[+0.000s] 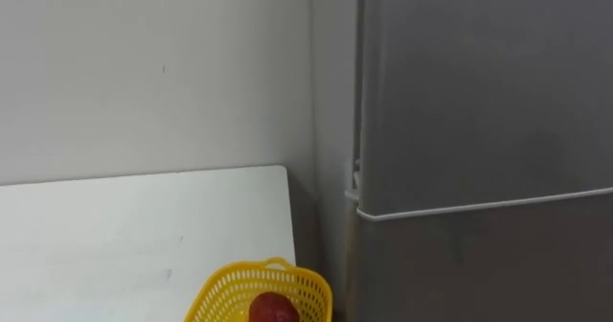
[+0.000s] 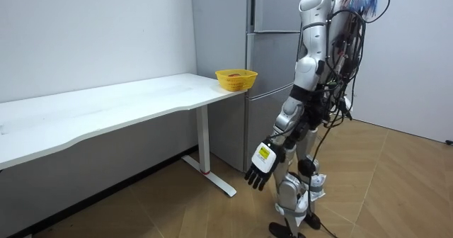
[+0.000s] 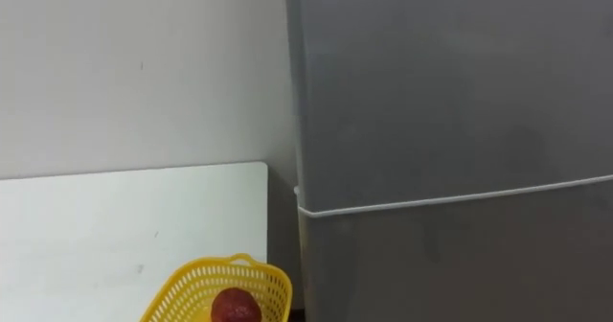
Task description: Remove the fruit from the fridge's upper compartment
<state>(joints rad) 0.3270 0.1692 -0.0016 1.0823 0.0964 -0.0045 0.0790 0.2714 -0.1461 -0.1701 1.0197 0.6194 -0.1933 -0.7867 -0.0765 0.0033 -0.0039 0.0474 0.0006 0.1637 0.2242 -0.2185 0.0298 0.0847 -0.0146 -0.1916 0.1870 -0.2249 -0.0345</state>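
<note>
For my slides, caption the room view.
Robot stands before the closed fridge, left hand hanging open, yellow basket on table beside.

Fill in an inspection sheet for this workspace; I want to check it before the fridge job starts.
Surface: white table, with a basket at its end beside the fridge.
Job's things: grey fridge, both doors shut.
Clutter: yellow basket holding a red fruit.
Hands: left hand hangs open and empty at the robot's side.
Cables: black ones run down the robot's body to the floor near its feet.
Surroundings: pale wall, wooden floor.
</note>
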